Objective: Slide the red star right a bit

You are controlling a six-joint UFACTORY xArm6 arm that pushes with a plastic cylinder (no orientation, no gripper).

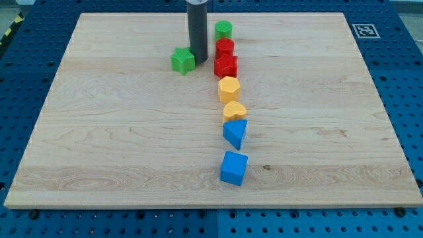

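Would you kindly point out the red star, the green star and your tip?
red star (pixel 226 67), camera view, top face.
green star (pixel 182 60), camera view, top face.
my tip (pixel 197 61), camera view, rod's lower end, between both stars.

eight blocks sit on the wooden board (pixel 99 145), in four colour pairs.

two green: a green star (pixel 183 61) and a green cylinder (pixel 223 29) at its 2 o'clock.

two red: a red cylinder (pixel 225 47) and a red star (pixel 226 66) at its 6 o'clock.

two yellow: a yellow hexagon (pixel 229 88) and a yellow half-round block (pixel 234 110) at its 6 o'clock.

two blue: a blue triangle (pixel 236 133) and a blue cube (pixel 234 168) at its 6 o'clock.

one dark rod, with my tip (pixel 197 62) its single end.
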